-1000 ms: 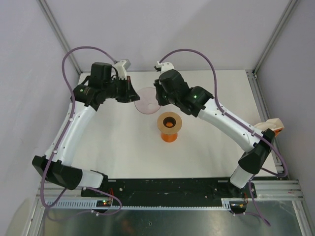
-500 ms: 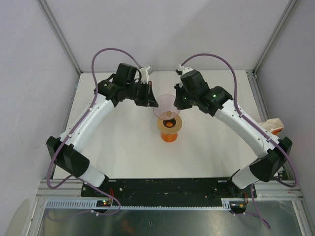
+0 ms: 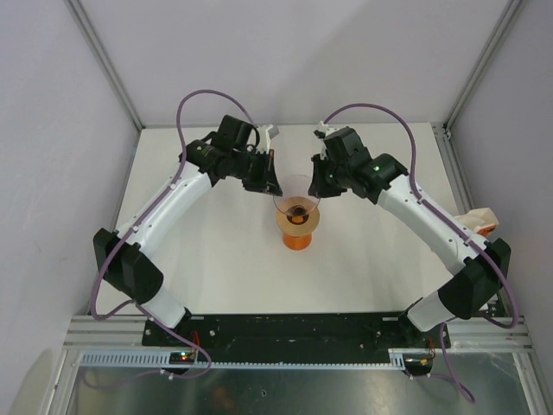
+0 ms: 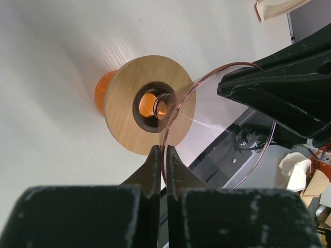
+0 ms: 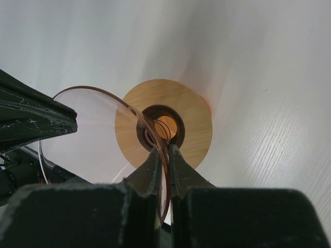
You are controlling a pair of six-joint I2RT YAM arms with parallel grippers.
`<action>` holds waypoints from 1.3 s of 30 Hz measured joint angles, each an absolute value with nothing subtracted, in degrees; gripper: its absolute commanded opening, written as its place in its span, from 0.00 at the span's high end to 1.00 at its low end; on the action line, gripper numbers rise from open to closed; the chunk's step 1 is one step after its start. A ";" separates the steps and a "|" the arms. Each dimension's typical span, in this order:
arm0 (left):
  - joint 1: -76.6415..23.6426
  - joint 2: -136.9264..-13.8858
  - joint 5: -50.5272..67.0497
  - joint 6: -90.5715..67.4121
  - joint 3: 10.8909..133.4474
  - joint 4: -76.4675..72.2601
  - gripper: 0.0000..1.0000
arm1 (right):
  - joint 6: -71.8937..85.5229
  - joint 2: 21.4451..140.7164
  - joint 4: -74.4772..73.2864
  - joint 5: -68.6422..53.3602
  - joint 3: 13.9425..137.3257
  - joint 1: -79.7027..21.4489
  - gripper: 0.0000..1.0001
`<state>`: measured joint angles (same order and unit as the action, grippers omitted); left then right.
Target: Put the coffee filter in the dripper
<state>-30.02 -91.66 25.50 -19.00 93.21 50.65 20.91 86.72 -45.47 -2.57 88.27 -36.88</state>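
The coffee filter (image 3: 295, 190) is a thin, see-through pale-pink cone with a brownish rim, held open between both grippers. Its tip points into the centre hole of the dripper (image 3: 298, 229), an orange cup with a tan ring-shaped top that stands mid-table. My left gripper (image 3: 274, 187) is shut on the filter's left rim and my right gripper (image 3: 317, 191) is shut on its right rim. In the left wrist view the jaws (image 4: 162, 155) pinch the rim, with the filter (image 4: 217, 124) over the dripper (image 4: 124, 119). In the right wrist view the jaws (image 5: 161, 152) pinch the filter (image 5: 88, 134) just above the dripper (image 5: 194, 129).
A white-and-orange packet (image 3: 480, 221) lies at the table's right edge, behind the right arm. Metal frame posts and grey walls close in the table at the back and sides.
Both arms have carried the filter from the back of the table forward and right to above the dripper. Its tip now reaches the dripper's hole.
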 measured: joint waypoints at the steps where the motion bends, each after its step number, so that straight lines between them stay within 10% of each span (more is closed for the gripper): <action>1: -30.02 -91.68 25.47 -19.00 93.21 50.72 1.00 | 20.88 86.80 -45.47 -2.72 88.27 -36.84 1.00; 39: -30.00 -94.89 25.17 -16.40 89.27 48.27 1.00 | 20.69 89.71 -41.82 -5.23 83.68 -35.81 1.00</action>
